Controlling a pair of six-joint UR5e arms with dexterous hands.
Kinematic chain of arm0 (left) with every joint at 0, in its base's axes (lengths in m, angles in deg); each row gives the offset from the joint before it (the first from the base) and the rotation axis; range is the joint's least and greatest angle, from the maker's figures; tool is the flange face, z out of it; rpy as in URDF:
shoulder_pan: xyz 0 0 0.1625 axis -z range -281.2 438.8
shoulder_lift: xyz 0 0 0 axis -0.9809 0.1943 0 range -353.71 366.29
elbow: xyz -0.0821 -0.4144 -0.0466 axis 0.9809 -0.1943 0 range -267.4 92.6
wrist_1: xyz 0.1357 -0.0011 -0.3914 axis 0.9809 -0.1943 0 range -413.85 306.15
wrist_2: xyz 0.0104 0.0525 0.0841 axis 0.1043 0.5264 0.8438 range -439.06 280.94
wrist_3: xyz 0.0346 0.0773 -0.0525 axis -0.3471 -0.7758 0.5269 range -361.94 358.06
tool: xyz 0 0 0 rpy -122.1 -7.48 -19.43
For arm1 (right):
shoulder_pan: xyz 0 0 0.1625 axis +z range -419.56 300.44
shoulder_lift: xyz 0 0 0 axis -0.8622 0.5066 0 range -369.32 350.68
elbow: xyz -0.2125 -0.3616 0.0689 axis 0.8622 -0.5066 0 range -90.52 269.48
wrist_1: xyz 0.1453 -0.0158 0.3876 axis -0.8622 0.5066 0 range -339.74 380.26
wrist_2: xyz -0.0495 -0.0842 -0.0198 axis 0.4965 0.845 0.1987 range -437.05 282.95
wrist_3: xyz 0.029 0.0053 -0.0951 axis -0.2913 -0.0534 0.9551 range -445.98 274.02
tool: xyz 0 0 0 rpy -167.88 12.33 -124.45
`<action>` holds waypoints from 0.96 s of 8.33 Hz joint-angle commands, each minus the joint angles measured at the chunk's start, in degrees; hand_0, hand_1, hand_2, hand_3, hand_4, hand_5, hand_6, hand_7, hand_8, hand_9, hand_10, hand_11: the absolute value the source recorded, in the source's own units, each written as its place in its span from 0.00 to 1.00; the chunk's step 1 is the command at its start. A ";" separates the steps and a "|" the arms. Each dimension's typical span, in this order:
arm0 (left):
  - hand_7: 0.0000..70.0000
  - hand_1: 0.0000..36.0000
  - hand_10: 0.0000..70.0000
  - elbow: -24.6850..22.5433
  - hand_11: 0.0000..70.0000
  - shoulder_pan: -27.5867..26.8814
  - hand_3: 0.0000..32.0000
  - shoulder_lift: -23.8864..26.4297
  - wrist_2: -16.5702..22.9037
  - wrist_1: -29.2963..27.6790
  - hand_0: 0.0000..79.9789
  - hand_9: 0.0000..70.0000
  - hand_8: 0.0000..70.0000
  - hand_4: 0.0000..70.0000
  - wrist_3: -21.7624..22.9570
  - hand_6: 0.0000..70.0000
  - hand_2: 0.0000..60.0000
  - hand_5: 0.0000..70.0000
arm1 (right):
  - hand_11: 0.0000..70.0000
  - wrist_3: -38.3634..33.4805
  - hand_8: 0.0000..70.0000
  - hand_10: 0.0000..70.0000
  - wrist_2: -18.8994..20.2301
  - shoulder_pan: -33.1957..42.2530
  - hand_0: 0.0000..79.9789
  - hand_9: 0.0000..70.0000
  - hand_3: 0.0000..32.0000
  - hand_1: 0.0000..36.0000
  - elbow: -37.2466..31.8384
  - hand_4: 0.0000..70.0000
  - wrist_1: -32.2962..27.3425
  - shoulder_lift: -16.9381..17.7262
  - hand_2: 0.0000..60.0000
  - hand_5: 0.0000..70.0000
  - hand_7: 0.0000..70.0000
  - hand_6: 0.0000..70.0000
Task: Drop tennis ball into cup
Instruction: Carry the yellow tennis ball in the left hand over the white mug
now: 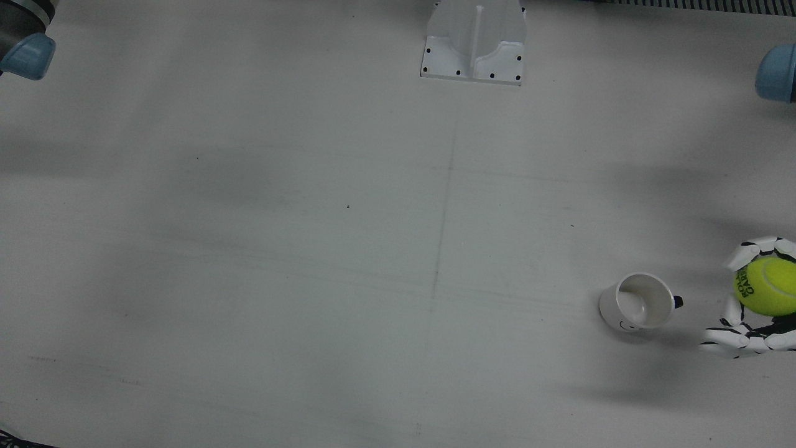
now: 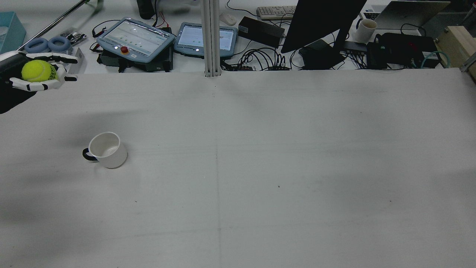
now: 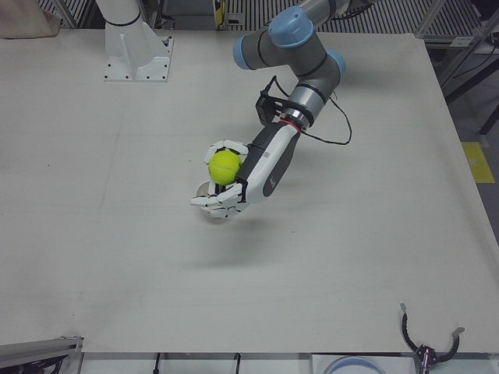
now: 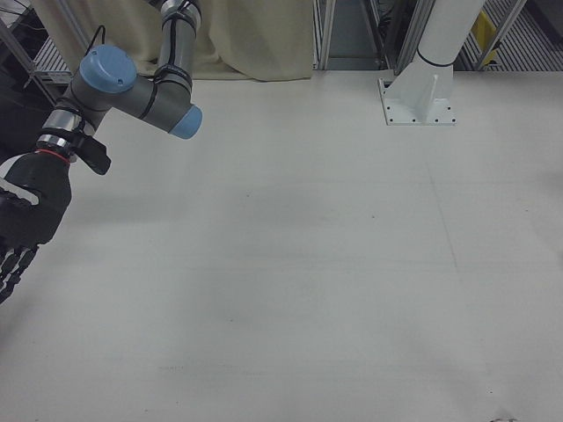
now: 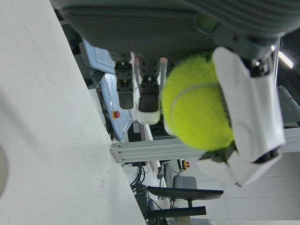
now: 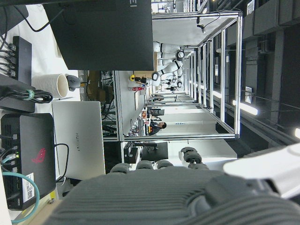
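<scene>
Rear view showed the left hand (image 2: 39,72) clamped on the ball (image 2: 36,70) above the table's (image 2: 260,167) left edge. The cup (image 2: 107,149) stood upright nearby. The right hand (image 4: 22,224) was open.

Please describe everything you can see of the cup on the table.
The cup is a white mug, seemingly ceramic, with a dark handle and a small dark marking on its wall in the front view. It stands upright and empty on the table, mouth open upward, touching only the tabletop. The left robot hand holds the ball off to the side of it, apart from the cup.
</scene>
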 commanded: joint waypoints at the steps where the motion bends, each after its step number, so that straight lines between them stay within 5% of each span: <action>1: 1.00 0.49 0.24 0.90 0.35 -4.26 0.00 -0.28 -2.62 -1.25 0.59 0.94 0.66 0.48 -0.71 0.90 0.78 0.22 | 0.00 0.03 0.00 0.00 0.00 0.00 0.00 0.00 0.00 0.00 -0.01 0.00 -0.01 0.00 0.00 0.00 0.00 0.00; 3: 1.00 0.48 0.22 0.90 0.33 -4.61 0.00 -0.89 -2.63 -2.12 0.58 0.92 0.64 0.47 -2.02 0.91 0.78 0.20 | 0.00 -0.06 0.00 0.00 0.00 0.00 0.00 0.00 0.00 0.00 -0.01 0.00 -0.01 0.00 0.00 0.00 0.00 0.00; 4: 1.00 0.46 0.20 0.90 0.29 -4.70 0.00 -1.07 -2.63 -2.30 0.58 0.86 0.57 0.45 -2.02 0.70 0.71 0.17 | 0.00 0.03 0.00 0.00 0.00 0.00 0.00 0.00 0.00 0.00 -0.01 0.00 0.08 0.00 0.00 0.00 0.00 0.00; 5: 0.88 0.50 0.09 0.90 0.14 -4.70 0.00 -1.16 -2.63 -2.65 0.59 0.47 0.27 0.31 -2.37 0.43 0.50 0.11 | 0.00 0.03 0.00 0.00 0.00 0.00 0.00 0.00 0.00 0.00 -0.01 0.00 0.08 0.00 0.00 0.00 0.00 0.00; 6: 0.40 0.66 0.01 0.90 0.03 -4.70 0.00 -1.16 -2.54 -2.83 0.62 0.07 0.00 0.16 -2.46 0.05 0.45 0.04 | 0.00 0.03 0.00 0.00 0.00 0.00 0.00 0.00 0.00 0.00 -0.01 0.00 0.08 0.00 0.00 0.00 0.00 0.00; 8: 0.23 0.71 0.00 0.90 0.00 -4.70 0.00 -1.16 -2.54 -2.92 0.62 0.03 0.00 0.00 -2.55 0.02 0.45 0.04 | 0.00 0.03 0.00 0.00 0.00 0.00 0.00 0.00 0.00 0.00 -0.01 0.00 -0.01 0.00 0.00 0.00 0.00 0.00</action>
